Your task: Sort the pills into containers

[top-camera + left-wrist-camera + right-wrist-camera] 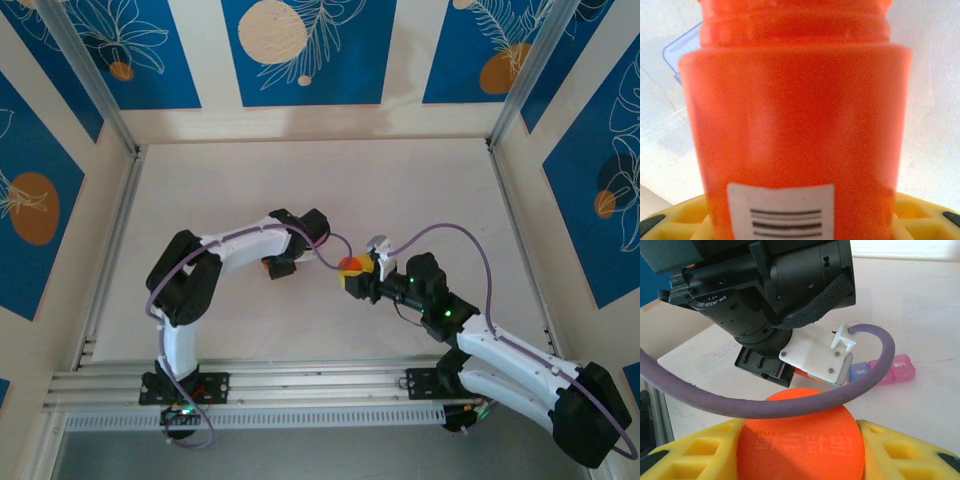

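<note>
The left gripper (276, 266) is clenched on the orange bottle (795, 115), whose top is cut off at the frame edge. The right gripper (352, 273) grasps an orange cap (800, 442). The containers (890, 371) lie on the table (920, 315) beyond, their blue end partly hidden behind a white bracket (815, 352) and a purple cable (790, 407).

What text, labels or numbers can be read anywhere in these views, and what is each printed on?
"DM-J4310-2EC": printed upside down on the black motor housing at the left arm's wrist.
Orange cap: raised lettering, not legible.
Pill organiser: white lettering on the blue and pink lids, too small to read.
Orange bottle: white label with barcode bars, no readable characters.
</note>
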`<state>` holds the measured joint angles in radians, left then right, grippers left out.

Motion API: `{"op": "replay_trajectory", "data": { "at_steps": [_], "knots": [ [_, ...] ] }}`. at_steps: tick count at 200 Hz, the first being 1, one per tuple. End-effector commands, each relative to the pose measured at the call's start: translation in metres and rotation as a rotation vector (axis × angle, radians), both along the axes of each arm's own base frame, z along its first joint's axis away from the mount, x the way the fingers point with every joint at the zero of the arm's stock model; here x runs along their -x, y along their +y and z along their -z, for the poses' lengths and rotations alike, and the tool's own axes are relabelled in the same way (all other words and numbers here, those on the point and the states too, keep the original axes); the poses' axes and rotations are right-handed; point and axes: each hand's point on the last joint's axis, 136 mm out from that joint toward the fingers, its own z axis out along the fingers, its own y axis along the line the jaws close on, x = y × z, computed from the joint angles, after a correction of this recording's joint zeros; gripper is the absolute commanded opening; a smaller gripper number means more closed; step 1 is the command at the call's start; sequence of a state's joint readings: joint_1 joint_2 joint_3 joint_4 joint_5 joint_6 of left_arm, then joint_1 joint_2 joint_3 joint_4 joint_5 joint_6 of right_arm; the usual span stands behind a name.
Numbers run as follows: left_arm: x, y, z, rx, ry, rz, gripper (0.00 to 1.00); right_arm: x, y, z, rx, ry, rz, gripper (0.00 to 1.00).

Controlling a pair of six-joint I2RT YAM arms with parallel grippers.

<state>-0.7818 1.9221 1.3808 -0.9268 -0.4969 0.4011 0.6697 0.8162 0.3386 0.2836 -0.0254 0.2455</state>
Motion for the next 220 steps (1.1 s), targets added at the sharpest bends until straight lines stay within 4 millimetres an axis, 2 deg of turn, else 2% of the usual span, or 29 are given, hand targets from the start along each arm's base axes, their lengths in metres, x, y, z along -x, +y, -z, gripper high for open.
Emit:
{"op": "replay_trajectory", "data": {
  "at_steps": [1, 74, 174, 220],
  "knots": [
    [0.004, -0.001, 0.001, 0.042, 0.006, -0.003, 0.0, -0.007, 0.001, -0.018, -0.033, -0.036, 0.021, 0.0],
    [-0.003, -0.006, -0.008, 0.107, -0.058, -0.015, 0.0, -0.009, 0.002, -0.014, -0.026, -0.023, 0.019, 0.0],
    [-0.002, -0.004, -0.013, 0.176, -0.099, -0.053, 0.0, -0.011, 0.002, -0.011, -0.021, -0.006, 0.019, 0.0],
    [-0.002, -0.01, -0.03, 0.304, -0.174, -0.097, 0.0, -0.015, 0.003, -0.013, -0.022, 0.012, 0.02, 0.0]
  ]
}}
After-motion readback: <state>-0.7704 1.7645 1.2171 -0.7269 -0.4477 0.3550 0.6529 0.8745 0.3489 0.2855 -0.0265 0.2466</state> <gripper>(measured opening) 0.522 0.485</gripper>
